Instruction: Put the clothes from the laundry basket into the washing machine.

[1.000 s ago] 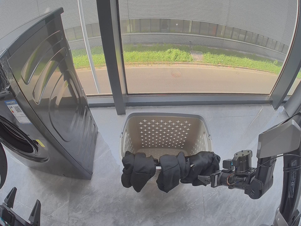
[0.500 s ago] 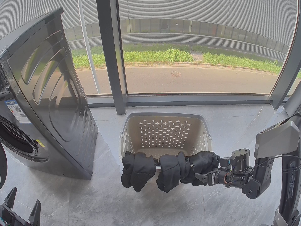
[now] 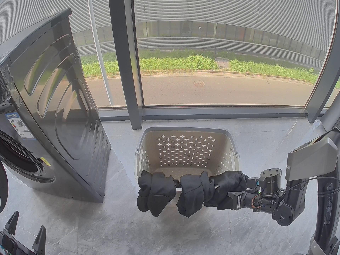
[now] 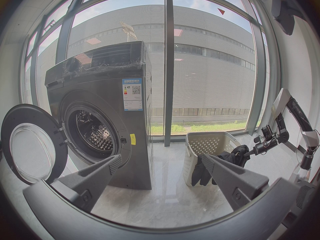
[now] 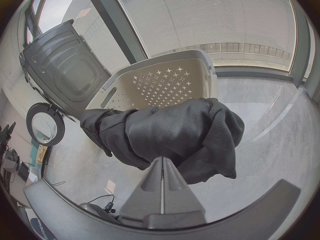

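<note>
— Where are the clothes (image 3: 191,192) now?
— I see 1 dark bundle draped over the near rim of the laundry basket (image 3: 184,129), hanging down its outside. The washing machine (image 3: 53,107) stands to the basket's left, its door (image 4: 31,144) open.
— And your 2 grippers?
— My right gripper (image 3: 231,196) has its fingers pressed together, tips against the bundle's right end. I cannot tell if any cloth is caught. My left gripper (image 4: 161,157) is spread wide, holding nothing.

Grey marble floor (image 3: 106,227); tall windows (image 3: 226,43); daylight outside.
</note>
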Motion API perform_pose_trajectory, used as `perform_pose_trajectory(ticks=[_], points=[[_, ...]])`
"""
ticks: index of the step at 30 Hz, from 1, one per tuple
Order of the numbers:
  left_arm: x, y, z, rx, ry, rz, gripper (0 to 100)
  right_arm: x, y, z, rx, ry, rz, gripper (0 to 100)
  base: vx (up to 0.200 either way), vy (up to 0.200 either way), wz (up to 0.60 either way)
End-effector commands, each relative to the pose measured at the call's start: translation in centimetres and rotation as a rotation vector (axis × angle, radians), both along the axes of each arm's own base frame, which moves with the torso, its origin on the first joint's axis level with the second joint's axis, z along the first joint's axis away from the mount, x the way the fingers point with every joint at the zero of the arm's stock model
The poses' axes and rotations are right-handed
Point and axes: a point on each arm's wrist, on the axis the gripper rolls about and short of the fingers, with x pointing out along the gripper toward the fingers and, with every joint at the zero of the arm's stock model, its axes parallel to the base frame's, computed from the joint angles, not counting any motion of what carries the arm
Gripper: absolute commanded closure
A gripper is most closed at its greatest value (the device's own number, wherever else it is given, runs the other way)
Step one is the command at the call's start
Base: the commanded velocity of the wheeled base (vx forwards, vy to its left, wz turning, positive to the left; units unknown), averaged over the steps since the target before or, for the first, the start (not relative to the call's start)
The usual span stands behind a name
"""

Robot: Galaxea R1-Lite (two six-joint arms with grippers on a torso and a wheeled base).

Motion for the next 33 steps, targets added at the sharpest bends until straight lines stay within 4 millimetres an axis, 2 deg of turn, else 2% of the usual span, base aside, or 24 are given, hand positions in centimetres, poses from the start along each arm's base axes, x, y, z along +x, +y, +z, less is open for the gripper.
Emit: perform_pose_trajectory(ticks=[1, 7, 13, 14, 21, 27, 33], points=[[0.0, 0.0, -0.5, -0.001, -0.002, 0.000, 0, -0.1, 0.1, 0.3, 0.008, -0.007, 0.004, 100, 0.000, 0.000, 0.00], [0.0, 0.0, -0.4, 0.000, -0.003, 0.000, 0, -1.3, 0.3, 1.3, 0.020, -0.023, 0.024, 100, 0.000, 0.000, 0.00], [0.0, 0.0, -0.5, 0.003, -0.002, 0.000, 0, -1.9, 0.1, 1.3, 0.019, -0.020, 0.027, 100, 0.000, 0.000, 0.00], [0.0, 0.0, -0.5, 0.002, -0.002, 0.000, 0, -1.9, 0.1, 1.3, 0.019, -0.020, 0.027, 0, 0.000, 0.000, 0.00], [0.0, 0.0, -0.4, 0.002, -0.003, 0.000, 0, -1.8, 0.1, 1.0, 0.010, -0.023, 0.020, 0, 0.000, 0.000, 0.00], [0.0, 0.0, -0.5, 0.003, -0.002, 0.000, 0, -0.3, 0.5, 0.4, 0.018, -0.038, 0.012, 0, 0.000, 0.000, 0.00], [0.0, 0.0, -0.5, 0.000, -0.002, 0.000, 0, 0.3, 0.7, -0.2, 0.018, -0.039, 0.008, 0, 0.000, 0.000, 0.00]])
